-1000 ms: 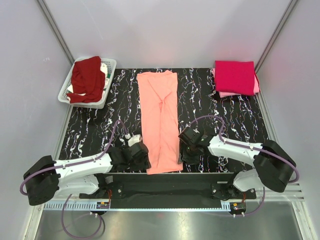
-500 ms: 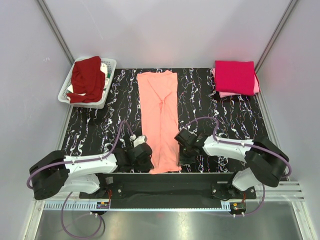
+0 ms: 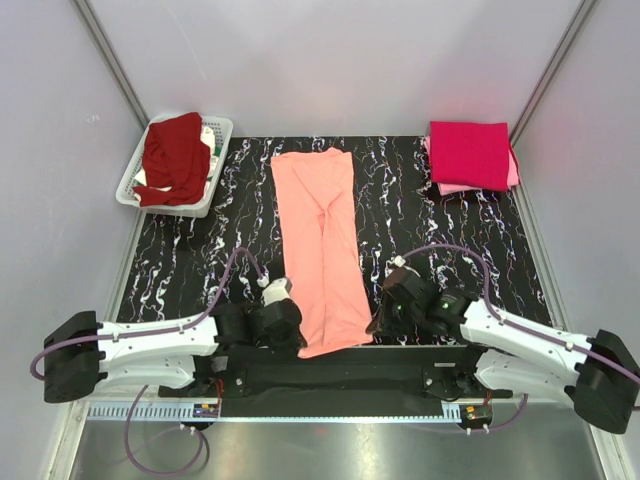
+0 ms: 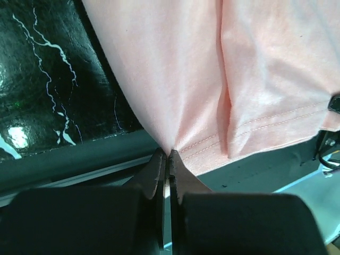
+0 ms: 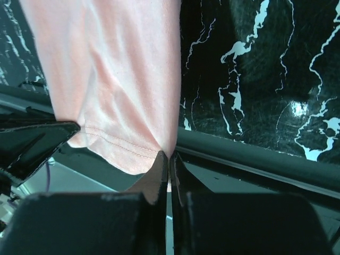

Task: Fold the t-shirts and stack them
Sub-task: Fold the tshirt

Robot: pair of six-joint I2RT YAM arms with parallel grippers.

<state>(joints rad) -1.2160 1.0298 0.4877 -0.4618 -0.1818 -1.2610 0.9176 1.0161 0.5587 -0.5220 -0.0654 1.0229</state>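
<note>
Left gripper (image 4: 167, 154) and right gripper (image 5: 169, 155), open a second ago, now pinch the near hem corners of the one salmon t-shirt (image 3: 322, 240), which has been dragged toward 6 o'clock. One maroon t-shirt (image 3: 172, 158) lies in the basket (image 3: 190, 208) at 10 o'clock. One crimson t-shirt (image 3: 470, 152) tops one pink t-shirt (image 3: 455, 187) at 2 o'clock.

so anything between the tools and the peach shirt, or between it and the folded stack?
Nothing visible. The left tool and right tool are each shut on a near hem corner of the salmon-peach cotton t-shirt. Between it and the folded crimson t-shirt stack at far right lies only black marbled table.
</note>
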